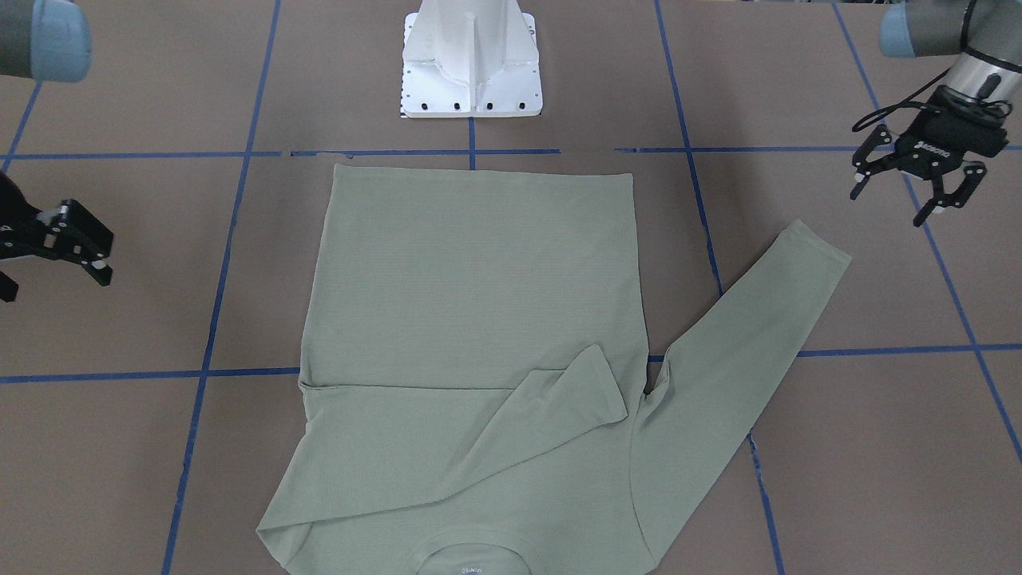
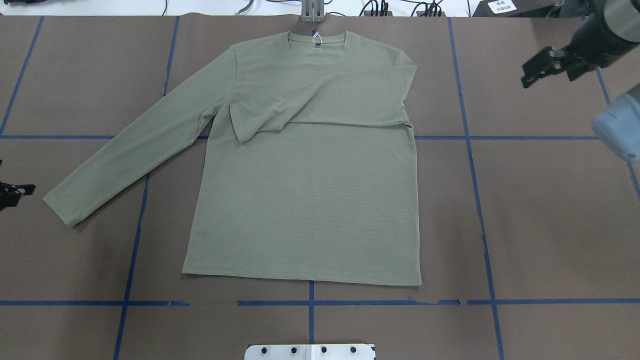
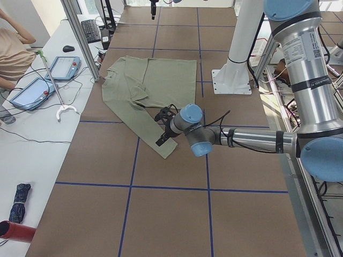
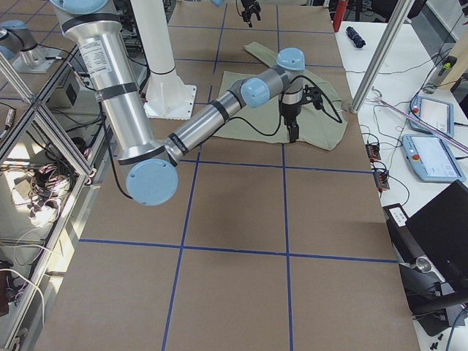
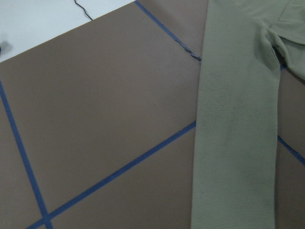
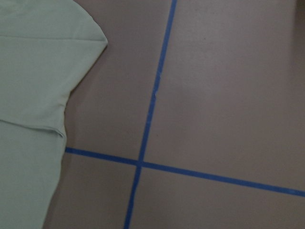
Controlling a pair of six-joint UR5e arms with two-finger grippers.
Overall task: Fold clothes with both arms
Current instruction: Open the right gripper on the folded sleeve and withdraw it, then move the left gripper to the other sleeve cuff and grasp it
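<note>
Front cam: your shirt [image 1: 479, 279] lies flat on the brown table [image 1: 120, 447], hem twd the white pedestal [image 1: 471, 64], neck at the btm edge. The folded sleeve [image 1: 519, 431] lies across the chest. The straight sleeve [image 1: 750, 335] runs out diag twd the left gripper [image 1: 890, 206]. That gripper hangs clear of the cloth, fingers spread, nothing betw them. The right gripper [image 1: 52, 281] is at the opp edge, partly cut off, well apart from the shirt. Its jaws look spread and empty.

Overhead: the shirt [image 2: 305, 200] is mid-table, with a white hang tag [image 2: 316, 37] at the neck on the far side. The right gripper [image 2: 535, 70] is top right, off the cloth. You only get a sliver of the left gripper [image 2: 17, 191] at the left edge, near the straight sleeve's cuff but not touching it.

Left side cam: the near arm's gripper [image 3: 161, 128] is by that cuff. Can't tell contact or jaw state here.

Right side cam: the near arm's gripper [image 4: 292, 135] points down and overlaps the shirt's edge in shot. Can't tell contact.

L wrist cam: the straight sleeve [image 5: 238, 143] runs down the right side across the blue tape lines [image 5: 119, 171]. No fingers in shot.

R wrist cam: you see the shirt's folded edge [image 6: 28, 71] at left and a tape cross near centre. No fingers here either.
</note>
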